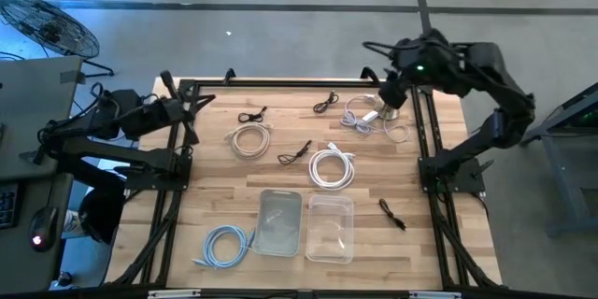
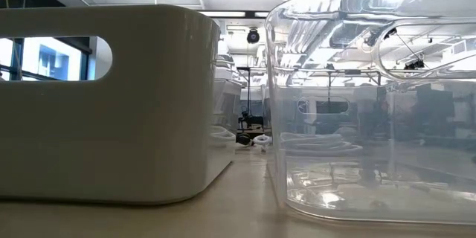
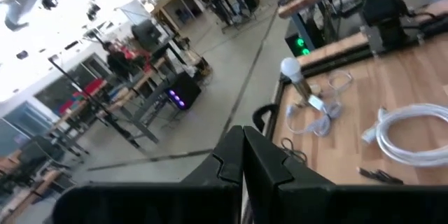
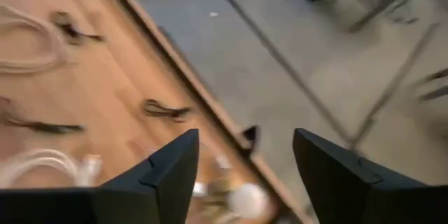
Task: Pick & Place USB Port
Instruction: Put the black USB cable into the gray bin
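Observation:
Several coiled cables lie on the wooden table: a white coil (image 1: pixel 249 140) at the left middle, a thicker white coil (image 1: pixel 332 166) in the centre, a light blue coil (image 1: pixel 227 245) near the front, and a thin pale cable (image 1: pixel 369 117) at the far right. Within that pale cable stands a small piece with a white round head on a tan stem (image 3: pixel 292 70). My right gripper (image 1: pixel 392 92) hangs open above this far-right spot, tipped downward, its two fingers wide apart (image 4: pixel 245 161). My left gripper (image 1: pixel 201 105) waits shut at the table's far left edge (image 3: pixel 243 161).
Two clear bins (image 1: pixel 278 221) (image 1: pixel 330 227) stand side by side near the front centre and fill the low view (image 2: pixel 372 97). Short black cables (image 1: pixel 250 115) (image 1: pixel 325 103) (image 1: pixel 295 154) (image 1: pixel 392 213) are scattered about. Black frame rails (image 1: pixel 425 140) run along the table's sides.

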Action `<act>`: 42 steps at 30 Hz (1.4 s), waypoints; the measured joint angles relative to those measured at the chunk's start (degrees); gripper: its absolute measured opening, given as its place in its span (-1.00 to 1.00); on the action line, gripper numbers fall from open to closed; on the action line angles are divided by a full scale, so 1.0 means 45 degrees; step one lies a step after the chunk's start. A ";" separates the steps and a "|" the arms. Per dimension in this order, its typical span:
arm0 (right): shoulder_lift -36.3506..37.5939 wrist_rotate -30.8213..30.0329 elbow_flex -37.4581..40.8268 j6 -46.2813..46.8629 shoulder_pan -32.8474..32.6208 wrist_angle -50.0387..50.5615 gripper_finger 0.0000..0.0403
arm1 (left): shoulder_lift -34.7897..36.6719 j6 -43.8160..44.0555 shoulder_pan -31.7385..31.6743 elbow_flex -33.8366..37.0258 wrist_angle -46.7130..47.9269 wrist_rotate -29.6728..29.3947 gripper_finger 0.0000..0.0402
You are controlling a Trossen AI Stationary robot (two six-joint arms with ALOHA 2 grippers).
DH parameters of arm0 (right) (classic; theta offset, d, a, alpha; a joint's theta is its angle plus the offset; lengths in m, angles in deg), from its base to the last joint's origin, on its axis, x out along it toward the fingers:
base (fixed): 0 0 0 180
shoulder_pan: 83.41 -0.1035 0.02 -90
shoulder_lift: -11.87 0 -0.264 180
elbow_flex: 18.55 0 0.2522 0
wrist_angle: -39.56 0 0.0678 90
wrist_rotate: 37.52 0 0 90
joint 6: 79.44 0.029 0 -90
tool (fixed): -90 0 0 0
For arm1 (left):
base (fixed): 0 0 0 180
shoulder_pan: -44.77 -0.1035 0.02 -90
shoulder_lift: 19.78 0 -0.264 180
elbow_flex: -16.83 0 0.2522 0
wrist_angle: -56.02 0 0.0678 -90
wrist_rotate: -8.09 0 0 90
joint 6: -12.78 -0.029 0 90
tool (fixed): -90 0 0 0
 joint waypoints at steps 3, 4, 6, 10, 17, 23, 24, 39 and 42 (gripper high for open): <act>0.0113 0.1986 0.0651 0.0175 0.0006 0.0026 0.18 | 0.0000 0.0316 0.0000 0.0000 0.0260 0.0008 -0.99; 0.0146 0.2494 0.0919 0.0421 -0.0004 0.0049 0.19 | 0.0000 0.0466 -0.0001 0.0000 0.0312 0.0009 -0.99; 0.0381 0.3407 0.1661 0.0857 -0.0053 0.0047 0.19 | 0.0003 0.0710 0.0000 0.0000 0.0509 0.0025 -0.99; 0.0887 0.5212 0.3251 0.1675 -0.0418 0.0062 0.19 | 0.0000 0.0843 0.0000 0.0003 0.0865 0.0040 -0.99; 0.2216 0.5367 0.7135 0.3248 -0.1595 0.0089 0.19 | -0.0015 0.1821 0.0000 0.0005 0.0909 0.0091 -0.99; 0.2857 0.5728 1.0332 0.4037 -0.2574 -0.0083 0.20 | -0.0015 0.2289 0.0000 0.0005 0.0937 -0.0123 -0.99; 0.2882 0.6240 1.0790 0.4174 -0.2730 -0.0299 0.20 | -0.0015 0.2450 0.0000 0.0005 0.0964 -0.0127 -0.99; 0.2968 0.9939 1.4934 0.7113 -0.5722 -0.4757 0.20 | -0.0697 0.4405 0.0000 0.0015 0.1828 0.0315 -0.99; 0.2968 0.9970 1.5122 0.7598 -0.6147 -0.5012 0.20 | -0.0978 0.4535 0.0000 0.0019 0.2100 0.0718 -0.99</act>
